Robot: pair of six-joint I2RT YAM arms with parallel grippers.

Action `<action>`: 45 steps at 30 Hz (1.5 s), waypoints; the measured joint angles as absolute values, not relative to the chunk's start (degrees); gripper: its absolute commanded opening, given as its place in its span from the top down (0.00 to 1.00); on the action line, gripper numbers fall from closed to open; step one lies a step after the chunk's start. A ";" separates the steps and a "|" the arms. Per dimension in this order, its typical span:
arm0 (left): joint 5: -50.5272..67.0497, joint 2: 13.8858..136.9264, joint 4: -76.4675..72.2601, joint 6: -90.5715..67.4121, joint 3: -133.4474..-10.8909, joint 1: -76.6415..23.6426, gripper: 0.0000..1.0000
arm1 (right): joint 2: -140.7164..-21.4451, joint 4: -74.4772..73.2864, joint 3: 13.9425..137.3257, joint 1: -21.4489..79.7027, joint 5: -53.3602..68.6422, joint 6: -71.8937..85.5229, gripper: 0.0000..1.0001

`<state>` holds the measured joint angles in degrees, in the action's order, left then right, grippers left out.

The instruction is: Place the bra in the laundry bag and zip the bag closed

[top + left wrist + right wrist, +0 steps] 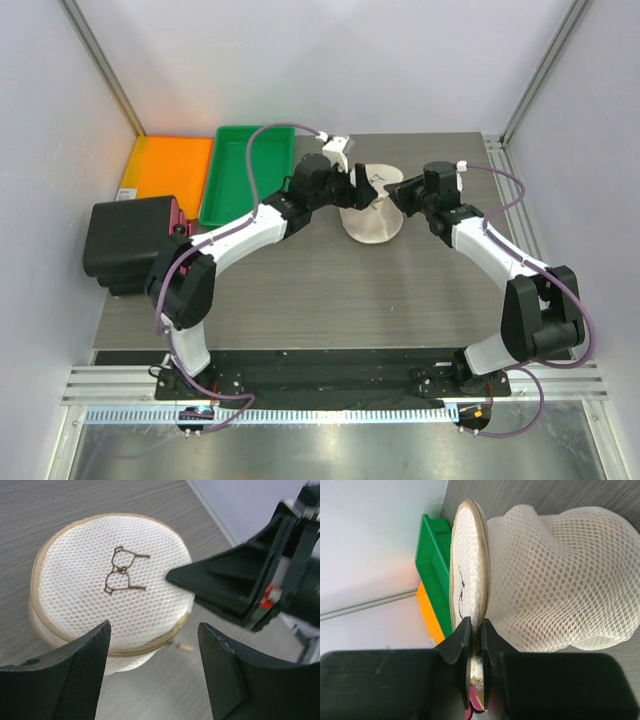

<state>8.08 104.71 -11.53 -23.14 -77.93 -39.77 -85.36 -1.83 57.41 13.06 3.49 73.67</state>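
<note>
The laundry bag (371, 212) is a round cream mesh pouch held up over the table by my right gripper. Its flat lid (112, 575) carries a small dark stitched mark and is tilted up. A tan zipper pull (183, 647) hangs at the rim. My right gripper (475, 632) is shut on the lid's rim at the bag's right side (392, 196). My left gripper (155, 660) is open and empty, just above the bag's near edge, fingers (90, 655) either side of the zipper pull without touching it. The bra is out of view.
A green tray (245, 172) and a flat orange tray (168, 165) lie at the back left. A black box (128, 240) with a dark red item beside it sits at the left edge. The bag's mesh body (560, 590) bulges.
</note>
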 measured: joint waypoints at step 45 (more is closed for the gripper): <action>6.11 105.23 20.32 -19.46 -92.01 -44.51 0.67 | -83.94 -3.09 57.19 19.51 -10.04 67.53 0.99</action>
